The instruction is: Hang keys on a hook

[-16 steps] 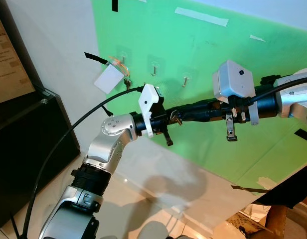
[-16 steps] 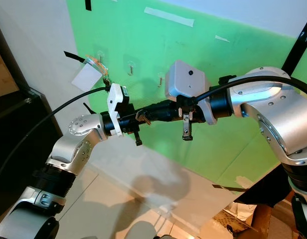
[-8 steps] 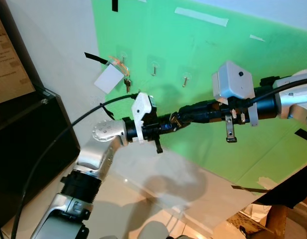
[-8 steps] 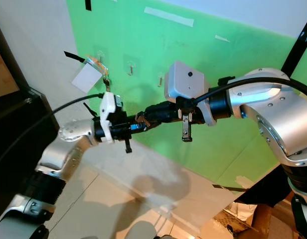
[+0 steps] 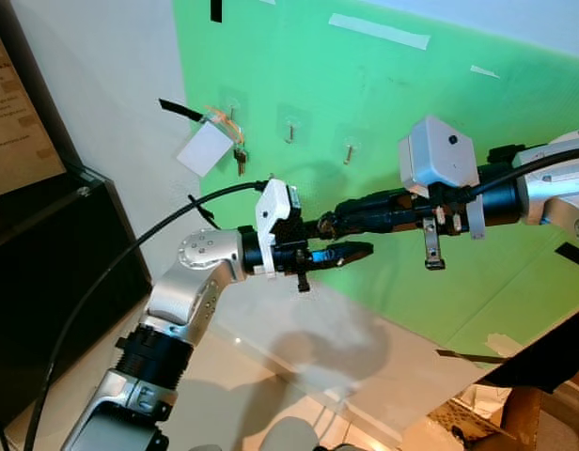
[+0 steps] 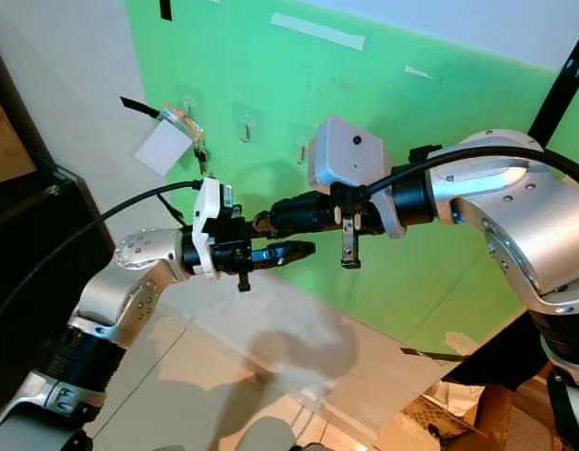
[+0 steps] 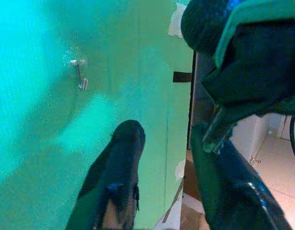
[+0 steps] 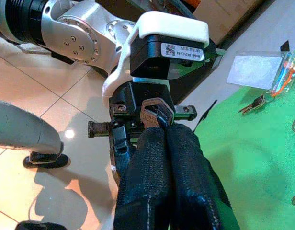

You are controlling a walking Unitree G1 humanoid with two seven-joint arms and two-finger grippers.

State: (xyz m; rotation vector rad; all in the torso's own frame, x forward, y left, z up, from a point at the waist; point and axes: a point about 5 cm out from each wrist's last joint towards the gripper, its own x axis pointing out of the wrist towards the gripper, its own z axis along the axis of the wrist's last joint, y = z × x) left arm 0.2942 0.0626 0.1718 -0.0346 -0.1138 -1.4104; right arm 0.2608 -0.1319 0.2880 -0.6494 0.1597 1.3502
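Note:
My right gripper [image 5: 329, 224] is shut on a small metal key [image 8: 155, 110], held out in front of the green board [image 5: 412, 113]. The left gripper [image 5: 353, 250] is open, its black fingers [image 7: 123, 148] stretched out just beneath the right gripper's tip, apart from the key. Three small hooks are stuck on the board. The left hook carries a bunch of keys [image 5: 239, 158] with a white tag [image 5: 203, 148]. The middle hook [image 5: 289, 130] and the right hook [image 5: 349, 148] are bare. Both grippers are below and short of the hooks.
A black cabinet [image 5: 45, 254] stands at the left against the white wall. Glossy beige tiles [image 5: 252, 376] lie below. A cardboard box [image 5: 477, 413] sits at the lower right. Strips of tape hold the board's edges.
The left arm drew back from the key, then turned, so that its open fingers now point along under the right gripper. The right gripper has kept its place with the key.

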